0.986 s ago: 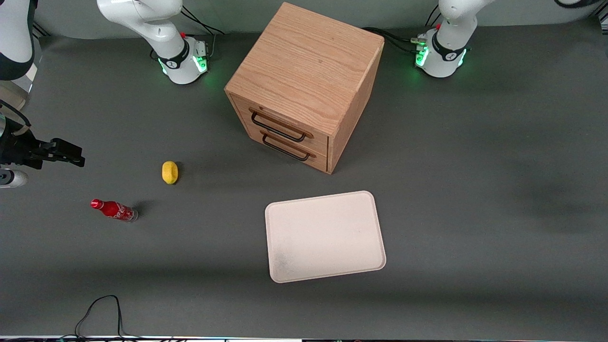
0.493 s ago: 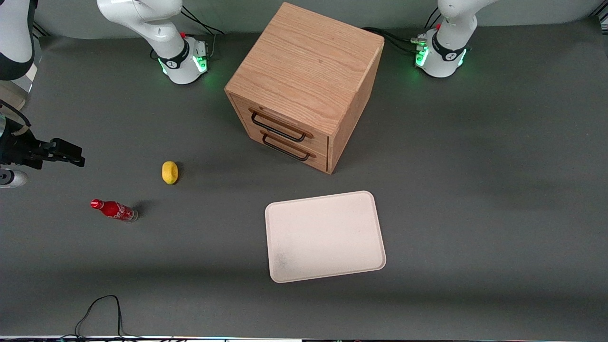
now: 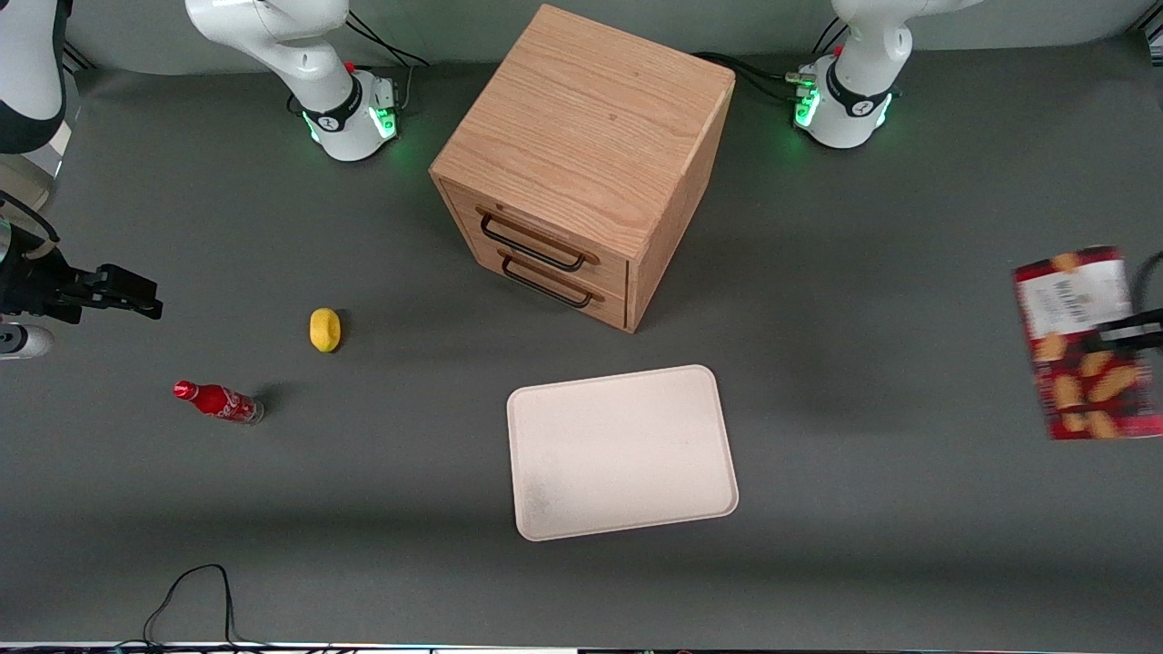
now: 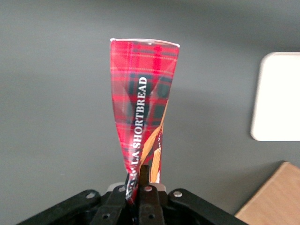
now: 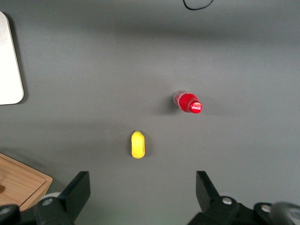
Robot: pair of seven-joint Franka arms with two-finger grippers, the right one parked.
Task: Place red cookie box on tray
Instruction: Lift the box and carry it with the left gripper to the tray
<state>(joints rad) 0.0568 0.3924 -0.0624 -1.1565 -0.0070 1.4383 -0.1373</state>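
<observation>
Holding the red cookie box (image 4: 143, 108) by one end, the claw (image 4: 139, 191) has its two fingers (image 4: 149, 201) pinched close together on the cardboard, so the box juts straight out from it and looks squeezed narrow where it is gripped. White lettering reading "SHORTBREAD" runs along the tartan face seen from the left wrist.

In the front view the box (image 3: 1081, 341) hangs in the air at the working arm's end of the worktop (image 3: 863, 545), its white label panel and pictured tan cookies facing up, with a dark part of the claw (image 3: 1127, 334) crossing its middle at the frame's edge. It is slightly blurred there. The box is well apart from the tray (image 3: 622, 451), which lies flat on the worktop, nearer to the front camera than the wooden drawer cabinet (image 3: 581, 163). A corner of the tray (image 4: 276, 96) and an edge of the cabinet (image 4: 274, 199) also show from the left wrist.

The cabinet stands between the two arm bases, with two dark handles on its drawer fronts. Toward the parked arm's end lie a yellow lemon (image 3: 324, 329) and a small red soda bottle (image 3: 218, 401), the bottle nearer to the front camera than the lemon; both appear in the right wrist view too, lemon (image 5: 138, 144) and bottle (image 5: 188, 102) apart from each other. A black cable (image 3: 191, 599) loops on the worktop at the near edge.
</observation>
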